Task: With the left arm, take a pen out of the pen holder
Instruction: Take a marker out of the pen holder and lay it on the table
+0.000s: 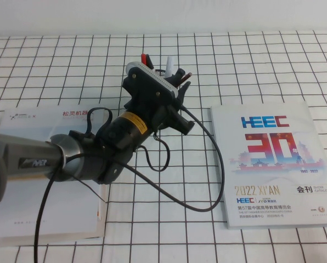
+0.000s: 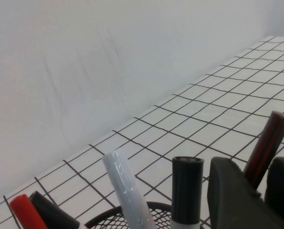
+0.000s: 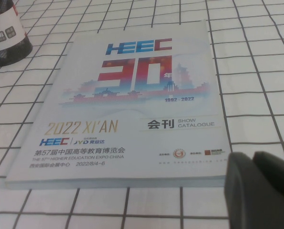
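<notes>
The black mesh pen holder (image 2: 108,220) stands at the middle of the table, mostly hidden under my left gripper (image 1: 180,83) in the high view. Out of it stick a red-capped pen (image 2: 22,210), a clear white pen (image 2: 125,188), a black-capped marker (image 2: 187,188) and a dark red-and-black pen (image 2: 269,138). My left gripper (image 2: 256,168) reaches down over the holder with the dark red pen (image 1: 186,75) between its two fingers (image 2: 230,195). A thin gap still shows beside the pen, so the jaws stand open around it. My right gripper (image 3: 252,160) hovers shut short of the catalogue.
A HEEC catalogue (image 1: 278,159) lies flat to the right of the holder. A white booklet (image 1: 37,181) lies on the left under my left arm. A black cylinder with a white label (image 3: 4,36) stands beyond the catalogue's far corner. The arm's cable (image 1: 215,170) loops over the checked cloth.
</notes>
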Available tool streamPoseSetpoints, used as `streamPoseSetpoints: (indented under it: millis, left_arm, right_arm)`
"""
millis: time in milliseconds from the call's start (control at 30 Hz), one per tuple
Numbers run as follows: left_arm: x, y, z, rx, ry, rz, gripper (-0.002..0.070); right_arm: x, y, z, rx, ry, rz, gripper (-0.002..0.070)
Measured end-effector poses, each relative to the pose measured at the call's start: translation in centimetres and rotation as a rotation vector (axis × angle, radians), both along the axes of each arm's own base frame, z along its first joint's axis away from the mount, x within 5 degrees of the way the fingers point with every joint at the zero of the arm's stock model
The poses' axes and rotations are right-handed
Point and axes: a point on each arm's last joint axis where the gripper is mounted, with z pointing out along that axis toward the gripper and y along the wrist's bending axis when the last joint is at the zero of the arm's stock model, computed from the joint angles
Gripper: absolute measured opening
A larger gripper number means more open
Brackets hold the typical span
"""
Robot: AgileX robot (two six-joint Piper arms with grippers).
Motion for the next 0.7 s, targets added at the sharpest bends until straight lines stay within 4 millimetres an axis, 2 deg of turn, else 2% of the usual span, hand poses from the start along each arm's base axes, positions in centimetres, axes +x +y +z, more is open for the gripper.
streamPoseSetpoints:
  millis: [500,700]
  left_arm:
    - [0.04,0.02,0.31,-0.014,-0.032,-0.002,0.0046]
    - [0.1,0.16,0.66,-0.027,-0.052,0.0,0.0029]
  right_arm:
    - [0.0,0.0,0.0,0.0,0.0,0.0,-0.0015]
    - [0.0,0.0,0.0,0.0,0.0,0.0,-0.0015]
